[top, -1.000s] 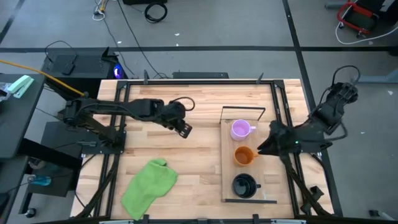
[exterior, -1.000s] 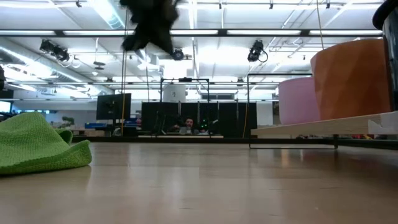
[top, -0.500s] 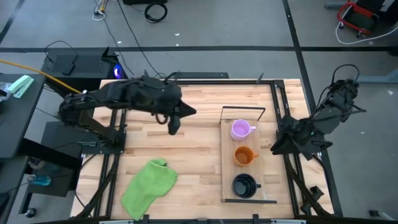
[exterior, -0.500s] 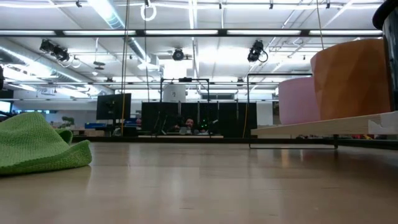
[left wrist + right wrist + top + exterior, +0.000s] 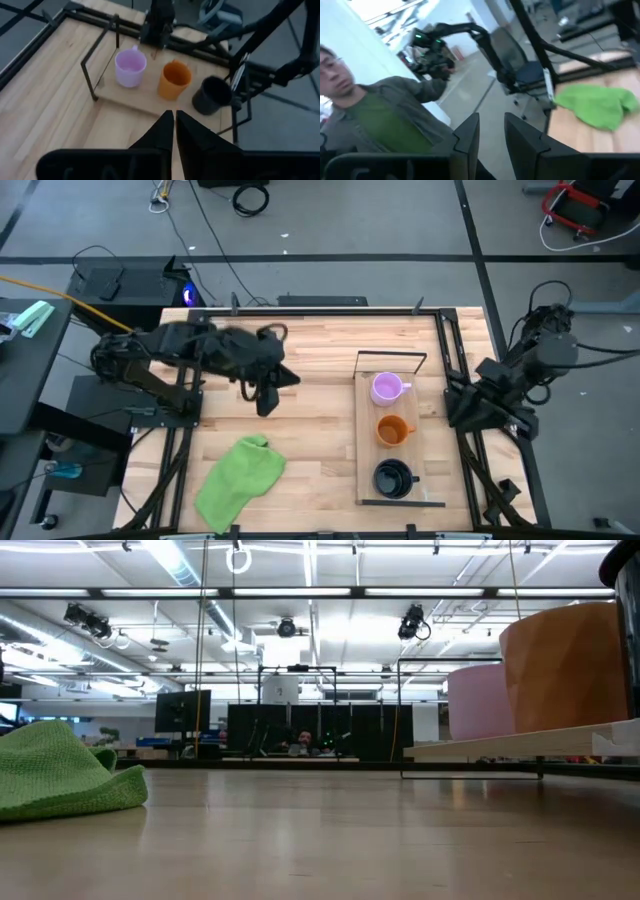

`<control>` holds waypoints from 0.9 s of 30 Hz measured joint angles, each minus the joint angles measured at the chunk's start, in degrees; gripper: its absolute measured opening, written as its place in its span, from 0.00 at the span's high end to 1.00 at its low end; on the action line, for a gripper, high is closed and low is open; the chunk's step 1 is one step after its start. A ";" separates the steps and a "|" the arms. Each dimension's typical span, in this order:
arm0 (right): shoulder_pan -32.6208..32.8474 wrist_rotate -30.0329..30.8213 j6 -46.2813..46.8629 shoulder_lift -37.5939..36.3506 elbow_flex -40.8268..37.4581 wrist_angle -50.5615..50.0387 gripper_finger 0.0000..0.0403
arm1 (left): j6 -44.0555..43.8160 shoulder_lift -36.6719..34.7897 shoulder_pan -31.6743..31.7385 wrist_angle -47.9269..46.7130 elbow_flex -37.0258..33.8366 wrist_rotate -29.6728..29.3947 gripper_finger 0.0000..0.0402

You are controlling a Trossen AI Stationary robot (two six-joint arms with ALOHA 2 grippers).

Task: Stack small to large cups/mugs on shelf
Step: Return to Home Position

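Looking down on the table (image 5: 310, 490), we are finding all three mugs standing in a row on the shelf (image 5: 428, 460), which is lying toward 3 o'clock of the tabletop. The purple mug (image 5: 385, 388) is sitting at the shelf's 12 o'clock end, the orange mug (image 5: 392, 430) in the middle, and the black mug (image 5: 393, 478) at the 6 o'clock end, each apart from its neighbour.

The left gripper (image 5: 174, 116) is hanging over bare wood at 9 o'clock of the shelf, well apart from it. Its jaws are pressing almost together, with only a slit showing, and they are carrying nothing. The right gripper (image 5: 491, 120) is sitting over the black rails inside the table's edge at 3 o'clock of the shelf, with its jaws standing a little apart and gripping nothing.

We are judging the placing as done and the return to rest as the step in hand. The next move is calling for no grasp. Each arm is needing only to fold home, keeping off the shelf and the green cloth (image 5: 240, 470) at 7 o'clock.
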 joint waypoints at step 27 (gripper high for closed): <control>8.53 -1.74 -21.84 -25.53 -40.52 53.41 0.76 | -0.87 -37.69 -12.27 60.56 -63.21 -10.64 0.93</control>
